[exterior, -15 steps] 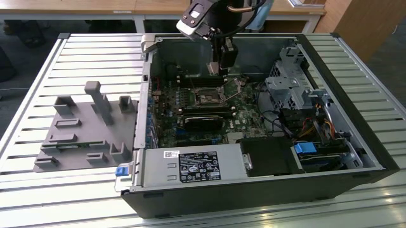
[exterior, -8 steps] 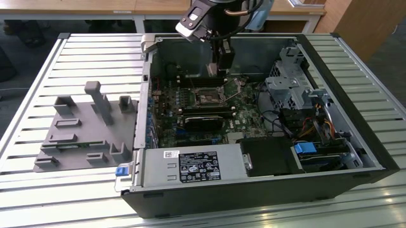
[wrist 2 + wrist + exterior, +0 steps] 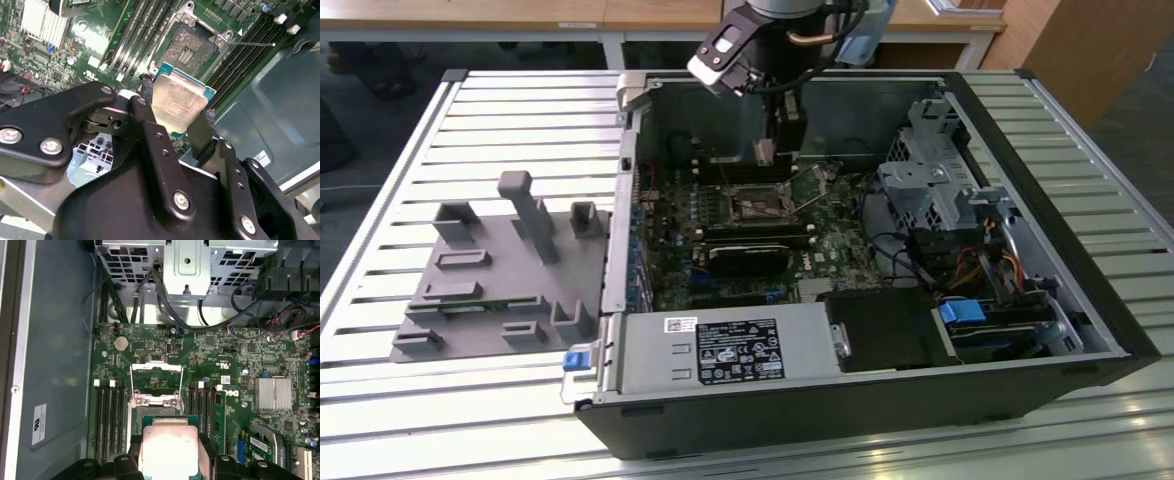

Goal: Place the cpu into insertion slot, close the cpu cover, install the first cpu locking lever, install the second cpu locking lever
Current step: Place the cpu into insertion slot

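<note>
My gripper (image 3: 770,152) hangs inside the open computer case, just behind the insertion slot (image 3: 754,207) in the exterior view. It is shut on the cpu (image 3: 177,102), a flat square chip with a dull silver top and a teal edge, pinched between two black fingers (image 3: 145,125). In both wrist views the cpu (image 3: 167,450) hovers just short of the slot (image 3: 192,47), whose dark centre lies bare. The silver cpu cover (image 3: 156,376) stands swung open at the slot's far side. A thin wire locking lever (image 3: 250,44) sticks out beside the slot.
Long black memory slots (image 3: 111,415) flank the socket. A black module (image 3: 747,255) lies in front of it in the exterior view. A drive cage (image 3: 927,190) and cables crowd the case's right; a power supply (image 3: 720,350) is in front. A grey fixture (image 3: 494,270) stands on the slatted table.
</note>
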Motion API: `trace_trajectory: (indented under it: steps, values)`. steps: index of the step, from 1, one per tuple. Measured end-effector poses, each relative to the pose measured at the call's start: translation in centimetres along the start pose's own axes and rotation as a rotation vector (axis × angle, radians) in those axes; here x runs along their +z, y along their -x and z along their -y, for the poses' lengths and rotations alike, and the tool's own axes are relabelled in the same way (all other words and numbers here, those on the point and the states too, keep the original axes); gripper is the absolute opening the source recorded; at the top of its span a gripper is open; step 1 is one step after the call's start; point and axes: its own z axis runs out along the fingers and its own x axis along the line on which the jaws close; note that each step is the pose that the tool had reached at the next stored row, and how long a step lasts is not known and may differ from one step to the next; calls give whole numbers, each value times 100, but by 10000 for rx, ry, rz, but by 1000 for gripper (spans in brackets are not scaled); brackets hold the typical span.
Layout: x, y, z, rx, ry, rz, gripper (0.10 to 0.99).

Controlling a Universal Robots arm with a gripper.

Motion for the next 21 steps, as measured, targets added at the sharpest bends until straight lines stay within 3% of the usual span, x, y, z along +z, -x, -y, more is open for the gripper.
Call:
trace_trajectory:
  steps: [21]
  values:
    - [306,-28,30,-74,-17,2,525]
